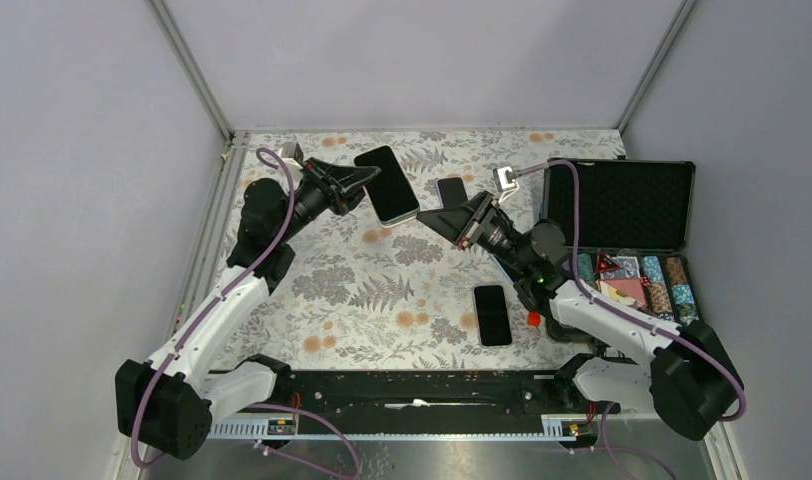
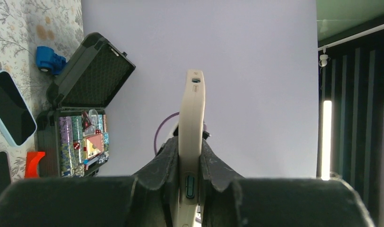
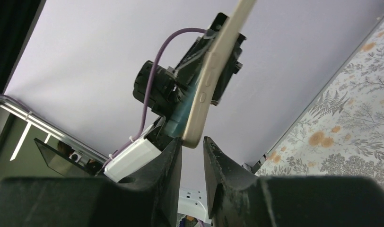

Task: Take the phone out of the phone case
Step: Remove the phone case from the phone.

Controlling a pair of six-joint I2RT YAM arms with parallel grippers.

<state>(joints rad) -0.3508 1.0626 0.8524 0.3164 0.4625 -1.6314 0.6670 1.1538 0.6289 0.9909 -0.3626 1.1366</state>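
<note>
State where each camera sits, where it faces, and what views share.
Top external: above, behind the robot, looking down on the table; both arms show.
Left wrist: behind the left end effector, facing along the clamped cased phone.
Right wrist: behind the right end effector, tilted up at the cased phone.
All three share it.

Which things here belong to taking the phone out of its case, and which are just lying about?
In the job: cased phone, held up by the left claw; right claw, open near it.
Lying about: black phone lying flat; blue-cased phone; open chip case; blue toy; red block.
</note>
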